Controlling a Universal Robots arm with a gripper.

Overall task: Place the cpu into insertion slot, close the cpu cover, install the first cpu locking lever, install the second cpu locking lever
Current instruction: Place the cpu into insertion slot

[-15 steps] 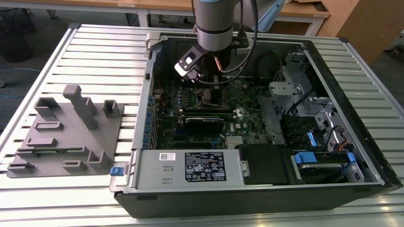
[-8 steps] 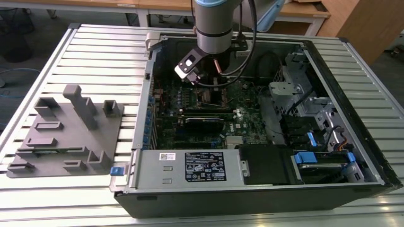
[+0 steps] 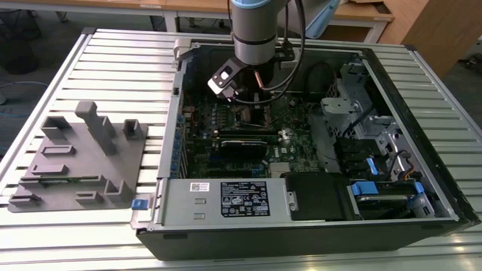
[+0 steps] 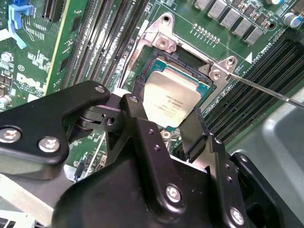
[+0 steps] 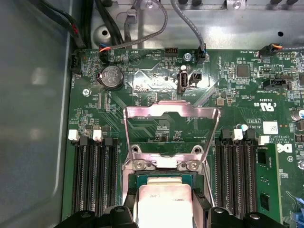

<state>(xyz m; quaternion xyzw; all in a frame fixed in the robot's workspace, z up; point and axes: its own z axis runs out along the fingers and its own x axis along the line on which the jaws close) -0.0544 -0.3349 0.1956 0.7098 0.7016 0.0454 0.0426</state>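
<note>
Black pincer (image 4: 164, 121) fingers (image 4: 192, 135) close on two opposite edges of the cpu (image 4: 173, 97), so we read it as pinching the chip. In both wrist views the cpu's dull silver face points up and sits over the insertion slot (image 4: 164, 56), inside its black rim. We cannot tell whether it is fully seated there.

In the first wrist view we see the pincer (image 5: 164, 213) straddling the cpu (image 5: 164, 197) at the insertion slot (image 5: 127, 185). The cpu cover (image 5: 171, 110) stands swung open just beyond the slot, hinged at its far edge, with the board visible through its square cut-out. In the second wrist view a thin wire lever (image 4: 270, 91) runs out from the slot's corner, unlatched.

Long black memory slots (image 5: 92, 175) flank the socket on both sides of the green motherboard (image 5: 156, 80), and a coin cell battery (image 5: 112, 77) lies farther out on it.

In the exterior view we see the arm (image 3: 256, 28) reaching straight down into the open computer case (image 3: 301, 237), with the pincer (image 3: 252, 107) low over the board. A labelled power supply (image 3: 226, 197) fills the case's near edge. The case lies on a slatted metal desk (image 3: 113, 56), and a grey parts fixture (image 3: 75, 164) sits beside it on the exterior view's left.
</note>
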